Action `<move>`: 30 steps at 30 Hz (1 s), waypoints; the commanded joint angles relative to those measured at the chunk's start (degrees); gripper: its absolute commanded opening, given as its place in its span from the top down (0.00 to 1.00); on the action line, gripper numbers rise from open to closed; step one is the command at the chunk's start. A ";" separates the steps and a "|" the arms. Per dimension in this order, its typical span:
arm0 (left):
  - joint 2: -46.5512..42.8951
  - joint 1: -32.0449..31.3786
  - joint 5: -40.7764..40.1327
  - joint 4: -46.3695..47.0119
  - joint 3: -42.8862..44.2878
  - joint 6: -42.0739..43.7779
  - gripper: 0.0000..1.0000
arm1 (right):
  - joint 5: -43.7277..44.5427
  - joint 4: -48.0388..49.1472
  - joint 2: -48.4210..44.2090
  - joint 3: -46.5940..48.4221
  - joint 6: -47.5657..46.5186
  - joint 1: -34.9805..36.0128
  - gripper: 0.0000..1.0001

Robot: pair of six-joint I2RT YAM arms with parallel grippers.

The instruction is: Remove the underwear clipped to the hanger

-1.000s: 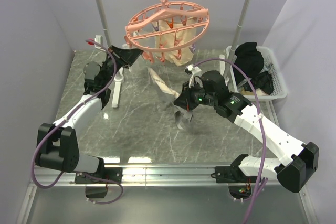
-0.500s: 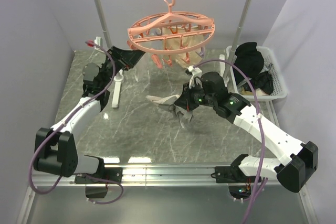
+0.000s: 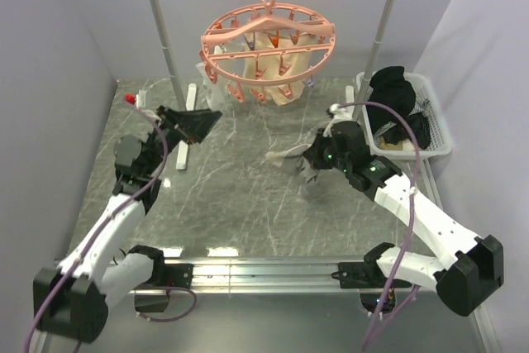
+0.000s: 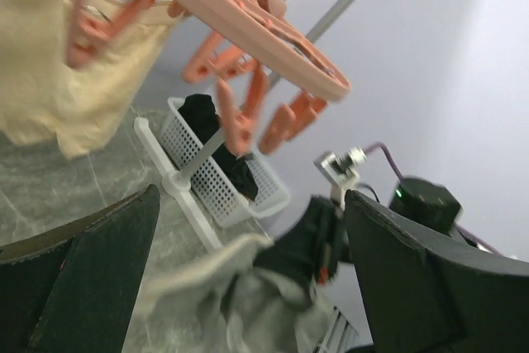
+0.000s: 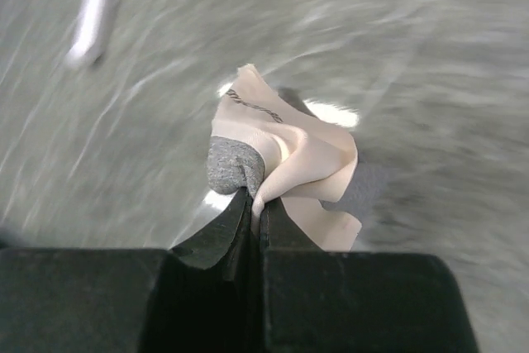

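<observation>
The salmon-pink hanger (image 3: 269,35) hangs by its hook from the silver rail, with cream underwear (image 3: 273,59) still clipped under it. My left gripper (image 3: 197,121) is open and holds nothing, below and left of the ring. In the left wrist view the hanger (image 4: 248,26) and its clipped cream piece (image 4: 45,80) fill the top, above the left gripper (image 4: 248,274). My right gripper (image 3: 312,157) is shut on a grey and cream underwear (image 3: 289,156) that hangs free above the table, apart from the hanger. The right wrist view shows the right gripper (image 5: 258,202) pinching that bunched underwear (image 5: 289,159).
A white basket (image 3: 434,117) with black garments stands at the right edge, also seen as the basket (image 4: 219,183) in the left wrist view. The rail's two posts (image 3: 165,39) stand on white feet on the grey marble table (image 3: 231,204).
My left gripper opened, let go of the ring and drew back down and left. The hanger swung back level. My right gripper carried the freed underwear to the right.
</observation>
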 commanded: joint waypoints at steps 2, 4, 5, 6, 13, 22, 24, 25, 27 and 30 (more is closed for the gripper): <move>-11.60 -1.33 -0.63 -7.15 -3.28 4.98 0.01 | 14.51 2.67 -3.80 -1.49 7.63 -7.38 1.00; -15.12 -1.94 -0.81 -10.05 -4.68 5.25 0.01 | 18.82 3.19 -4.95 -1.49 8.95 -11.76 1.00; -18.09 -2.03 -0.64 -11.20 -5.38 5.34 0.01 | 20.23 3.28 -5.56 -0.36 9.30 -13.36 1.00; -19.34 -2.12 0.06 -12.25 -5.57 5.51 0.01 | 21.63 3.02 -5.74 0.43 9.65 -15.11 1.00; -29.97 -2.38 3.84 -20.06 -10.66 4.28 0.01 | 28.77 2.33 3.55 13.25 13.42 -31.19 1.00; -38.07 -2.47 4.64 -30.28 -12.34 6.30 0.01 | 30.35 0.66 30.24 32.84 20.03 -42.11 1.00; -38.78 -2.47 4.90 -32.20 -12.25 6.65 0.01 | 27.99 -5.21 35.80 36.81 20.73 -43.34 0.87; -39.04 -2.56 4.64 -33.35 -11.90 7.27 0.01 | 27.37 -7.15 39.05 38.66 21.52 -44.30 0.59; -39.13 -2.56 4.46 -35.63 -11.72 8.06 0.00 | 27.36 -7.62 39.00 37.10 21.96 -44.22 0.40; -38.69 -2.56 4.11 -36.61 -11.98 9.64 0.00 | 23.94 -1.29 33.12 29.55 21.26 -44.14 0.07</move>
